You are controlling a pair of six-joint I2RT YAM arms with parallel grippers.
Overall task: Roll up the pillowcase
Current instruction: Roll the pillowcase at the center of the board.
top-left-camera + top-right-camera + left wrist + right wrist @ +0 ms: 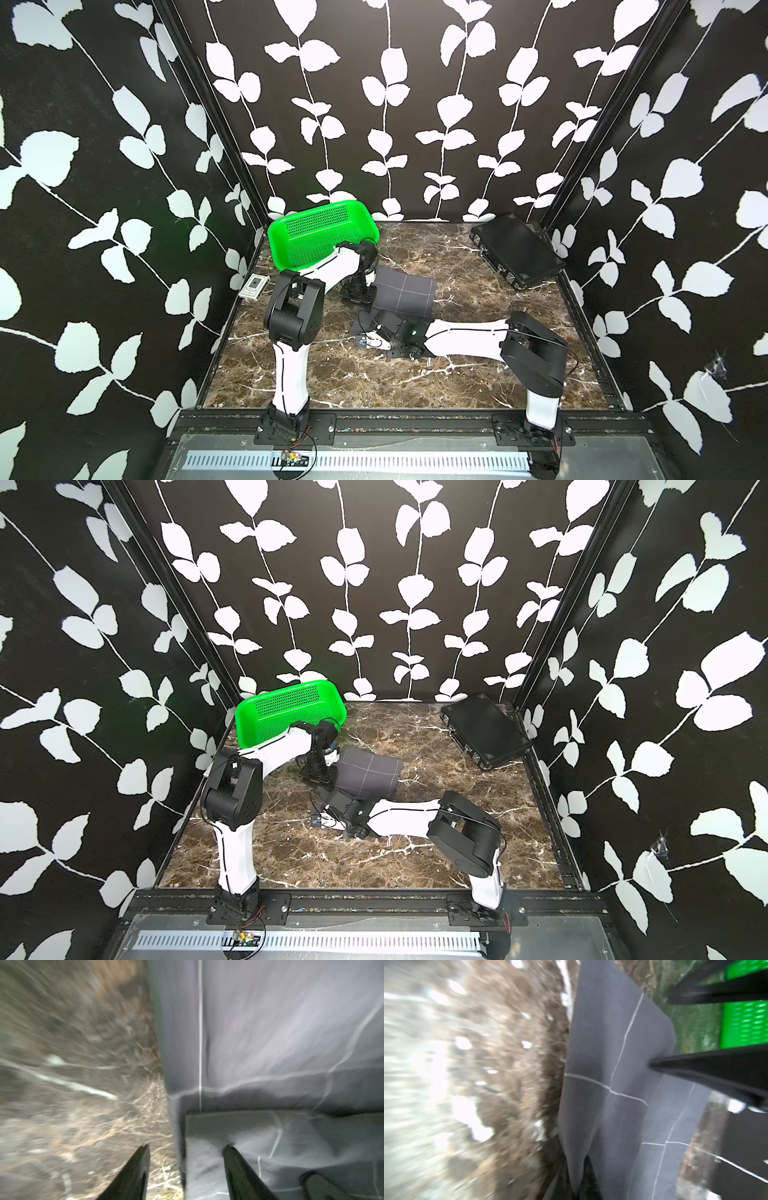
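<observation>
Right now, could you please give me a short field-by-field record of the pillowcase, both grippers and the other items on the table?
pillowcase: grey cloth with white grid lines, folded, mid-table, no tight roll yet
left gripper: open, jaws astride the cloth's edge
right gripper: shut on the pillowcase's near end
green basket: far left corner, behind the left arm
black case: far right corner
small box: at the left table edge
table: brown marble surface
</observation>
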